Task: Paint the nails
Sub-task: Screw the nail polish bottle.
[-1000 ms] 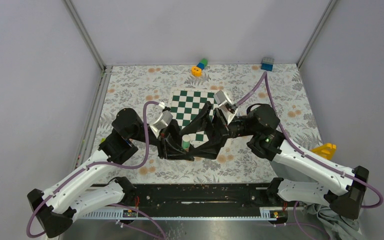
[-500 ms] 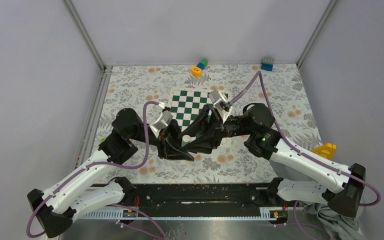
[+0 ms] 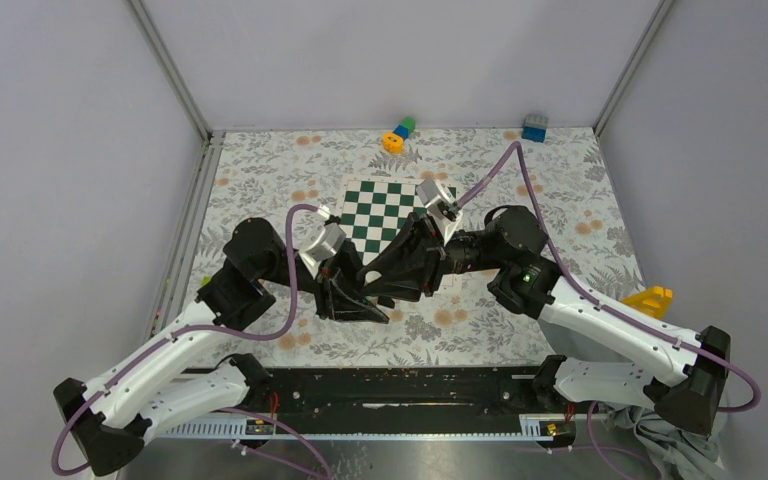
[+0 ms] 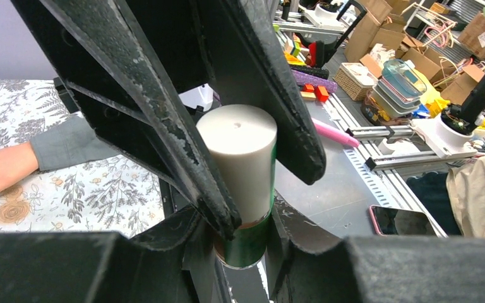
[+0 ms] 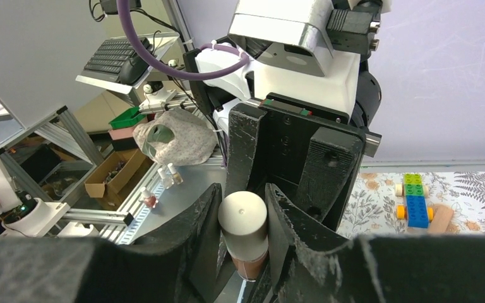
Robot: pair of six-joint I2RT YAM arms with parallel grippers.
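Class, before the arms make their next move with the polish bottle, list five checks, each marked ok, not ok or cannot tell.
1. Left gripper shut on the bottle: ok.
2. Right gripper closed around the white cap: ok.
3. Cap seated on the bottle: ok.
4. Human hand resting on the floral cloth, apart from both grippers: ok.
5. Nails in view: not ok; fingertips are cut off at the frame edge.
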